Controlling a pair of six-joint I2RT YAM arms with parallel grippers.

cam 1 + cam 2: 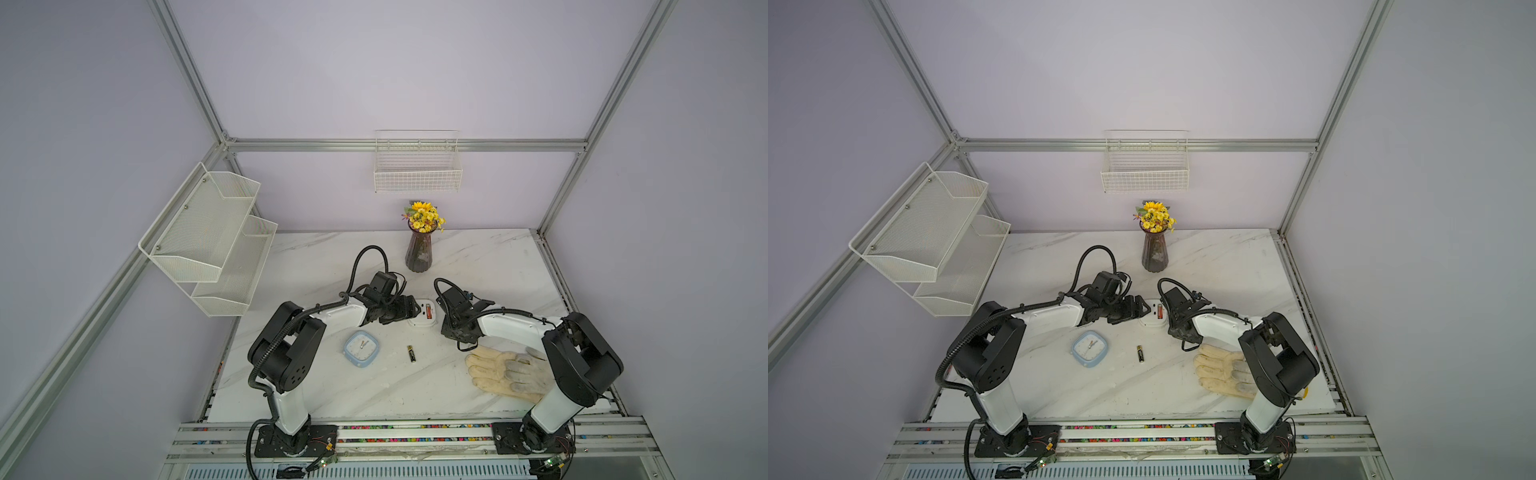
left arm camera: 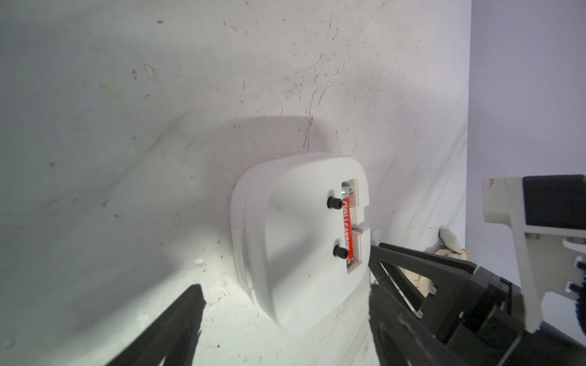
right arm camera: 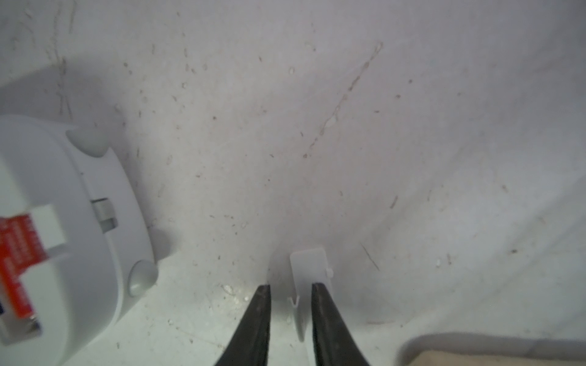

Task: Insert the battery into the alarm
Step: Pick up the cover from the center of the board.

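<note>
The white alarm (image 2: 285, 253) lies face down on the table (image 1: 332, 386), its near end between the widely spread fingers of the left gripper (image 2: 285, 289). Just beside it, the right gripper (image 3: 291, 285) stands slightly parted, a small white lid (image 3: 309, 266) in the gap. The red battery (image 2: 345, 228) sits in the alarm's compartment.

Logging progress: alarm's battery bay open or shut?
Open. The red battery lies exposed in the alarm; the cover sits on the table by the right gripper.

The red battery (image 2: 345, 228) in the alarm (image 2: 298, 240) bears white lettering — apparently "deli CARBON".
</note>
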